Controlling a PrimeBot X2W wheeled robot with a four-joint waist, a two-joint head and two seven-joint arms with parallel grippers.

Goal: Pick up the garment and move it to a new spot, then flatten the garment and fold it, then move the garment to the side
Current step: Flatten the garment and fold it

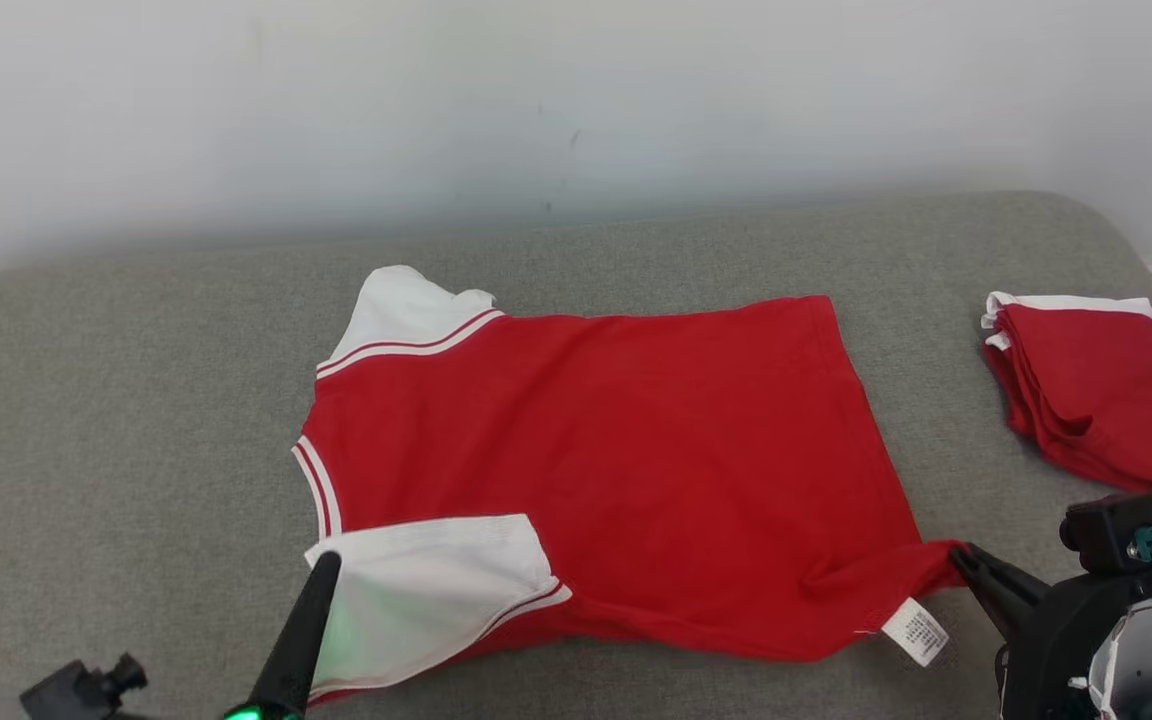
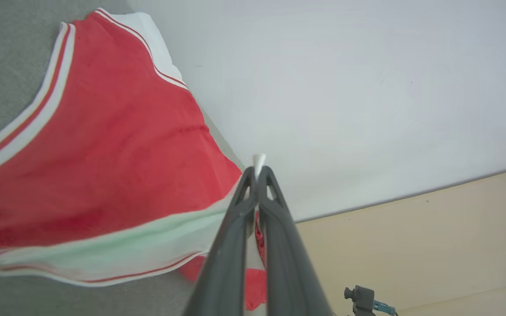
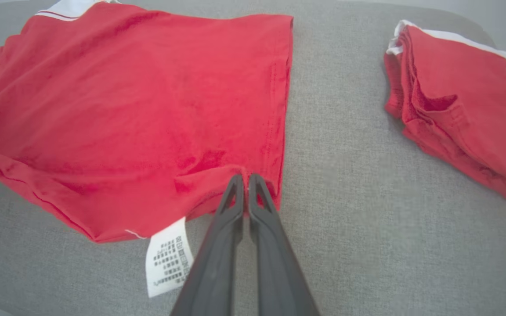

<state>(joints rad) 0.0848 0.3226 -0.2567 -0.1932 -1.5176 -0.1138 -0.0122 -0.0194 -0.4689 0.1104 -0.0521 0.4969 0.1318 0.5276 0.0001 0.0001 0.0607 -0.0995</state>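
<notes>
The red jersey garment [image 1: 616, 460] with white, red-striped sleeves lies spread out in the middle of the grey fabric-covered desk [image 1: 136, 400], with its neck end towards the robot's left and its hem towards the right. The far white sleeve [image 1: 401, 310] lies flat at the upper left. The near white sleeve [image 1: 436, 590] lies at the front left corner, its inner part over the red body. A white printed care label [image 1: 916, 632] pokes out from the front edge near the hem corner.

The left gripper [image 1: 324, 566] meets the near sleeve at its left edge. In the left wrist view its two dark fingers [image 2: 235, 228] are pressed together on the sleeve's white cloth, and a sliver of white sticks out past their tips. The right gripper [image 1: 961, 556] sits at the front hem corner. In the right wrist view its fingers [image 3: 226, 237] are closed tight on a pinch of the red hem, with the label just to their left.

Well apart from the garment, at the desk's right end, rests a folded stack of red and white clothes [image 1: 1106, 400]. A pale wall [image 1: 536, 100] rises behind the desk.
</notes>
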